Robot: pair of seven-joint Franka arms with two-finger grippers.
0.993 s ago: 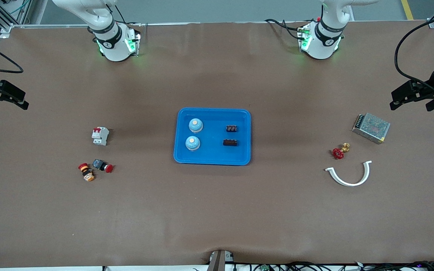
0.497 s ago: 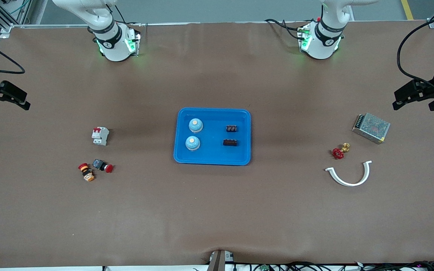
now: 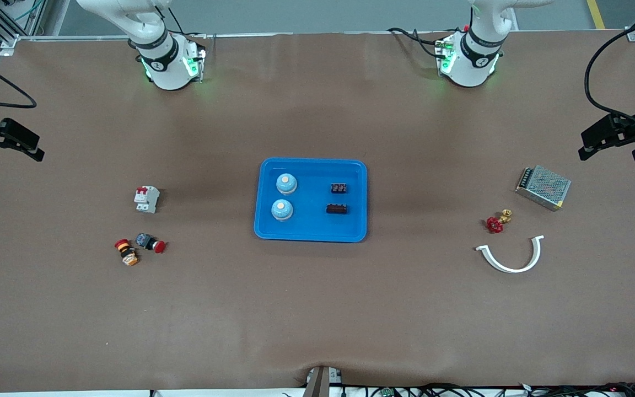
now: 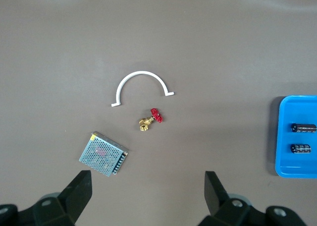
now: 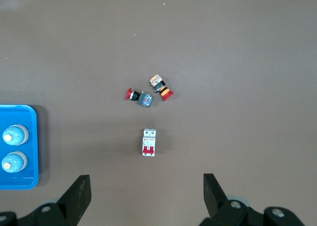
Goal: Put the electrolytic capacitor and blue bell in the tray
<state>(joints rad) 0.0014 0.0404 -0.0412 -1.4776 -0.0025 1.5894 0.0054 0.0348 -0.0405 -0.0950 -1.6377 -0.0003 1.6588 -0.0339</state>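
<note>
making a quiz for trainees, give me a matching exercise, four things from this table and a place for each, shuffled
Things:
1. bells
2. breaker
3. valve
4. power supply

Places:
A. on the bare table, toward the right arm's end
B. beside the white arc, a bit farther from the front camera
C. in the tray
D. farther from the front camera than the valve, toward the left arm's end

Pairs: 1-C, 2-A, 3-B, 4-D

You're looking at two white arms on round bases, each wearing a black band and glowing green lights. Black cables are trailing off both. The left gripper (image 3: 620, 138) and right gripper (image 3: 6, 143) are showing black fingers.
</note>
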